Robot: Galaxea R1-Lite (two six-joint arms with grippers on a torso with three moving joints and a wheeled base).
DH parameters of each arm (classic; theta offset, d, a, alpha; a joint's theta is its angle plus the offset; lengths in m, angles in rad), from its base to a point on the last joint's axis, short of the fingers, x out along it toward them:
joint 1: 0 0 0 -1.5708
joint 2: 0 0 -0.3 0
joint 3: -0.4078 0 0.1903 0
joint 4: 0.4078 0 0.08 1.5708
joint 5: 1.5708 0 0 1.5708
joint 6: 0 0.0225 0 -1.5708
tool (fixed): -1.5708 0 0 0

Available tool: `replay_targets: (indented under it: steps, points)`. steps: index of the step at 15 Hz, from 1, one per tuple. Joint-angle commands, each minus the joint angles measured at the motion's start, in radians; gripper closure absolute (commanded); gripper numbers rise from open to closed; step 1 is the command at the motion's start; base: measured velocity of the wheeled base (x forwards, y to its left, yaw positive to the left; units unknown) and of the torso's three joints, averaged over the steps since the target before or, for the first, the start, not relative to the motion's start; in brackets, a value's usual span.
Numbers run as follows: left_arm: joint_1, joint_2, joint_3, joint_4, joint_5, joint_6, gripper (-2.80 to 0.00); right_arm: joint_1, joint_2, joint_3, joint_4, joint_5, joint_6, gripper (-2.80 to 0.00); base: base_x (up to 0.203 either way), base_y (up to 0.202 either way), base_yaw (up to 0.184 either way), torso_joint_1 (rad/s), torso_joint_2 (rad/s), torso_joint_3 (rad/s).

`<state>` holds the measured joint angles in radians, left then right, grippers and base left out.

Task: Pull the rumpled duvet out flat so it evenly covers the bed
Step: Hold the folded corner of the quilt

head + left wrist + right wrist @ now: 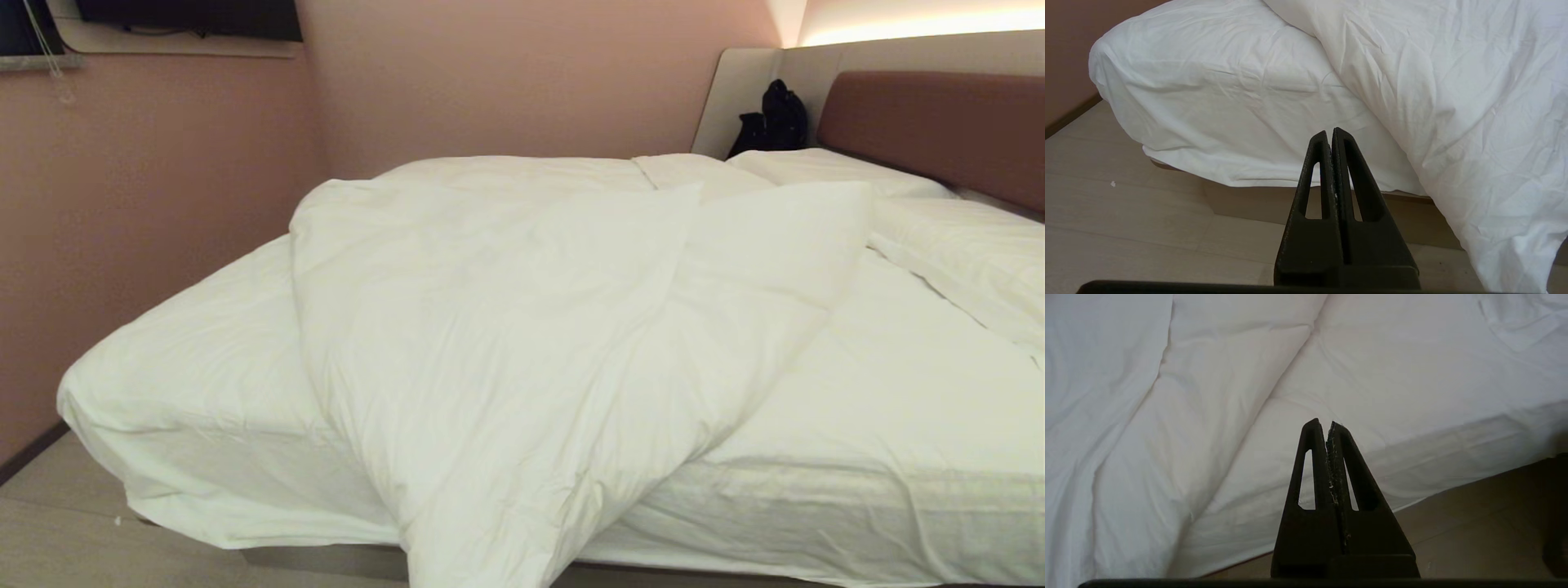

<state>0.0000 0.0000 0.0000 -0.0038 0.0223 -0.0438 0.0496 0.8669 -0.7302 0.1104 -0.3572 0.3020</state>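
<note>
Right pincer (1329, 424), closed, faces the duvet (1167, 416).

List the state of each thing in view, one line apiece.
duvet: bunched diagonally, one end hanging over the near edge of the bed.
bed: sheet largely uncovered.
pillows: lying at the headboard.
left gripper: shut, empty, off the bed.
right gripper: shut, empty, off the bed.

The duvet (506, 327) is soft, matt white cloth, finely creased. The bed (898, 506) wears a smoother white sheet below a matt reddish-brown padded headboard (931, 122). The floor (1126, 220) looks like pale matt wood.
</note>
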Motion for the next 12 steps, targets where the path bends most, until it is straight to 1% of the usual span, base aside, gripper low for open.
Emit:
replay_targets:
  steps: [1, 6, 9, 12]
  points:
    - [0.0, 0.0, 0.0, -0.001, 0.001, -0.001, 0.0, 0.0, -0.172, 0.08, 0.0, -0.002, -0.033, 0.0, 0.0, 0.0, 0.0, 0.0, 0.0, 0.0]
    - [0.0, 0.0, 0.0, -0.001, 0.001, -0.001, 0.0, -0.001, -0.372, 0.163, 0.023, 0.0, -0.081, 0.0, 0.0, 0.0, 0.0, 0.0, 0.0, 0.0]
    - [0.0, 0.0, 0.0, -0.001, 0.001, -0.001, 0.0, -0.003, -0.453, 0.203, 0.056, 0.006, -0.104, 0.0, 0.0, 0.0, 0.0, 0.0, 0.0, 0.0]
    - [0.0, 0.0, 0.0, -0.001, 0.001, -0.001, 0.0, -0.012, -0.523, 0.258, 0.06, 0.003, -0.126, 0.0, 0.0, 0.0, 0.0, 0.0, 0.0, 0.0]
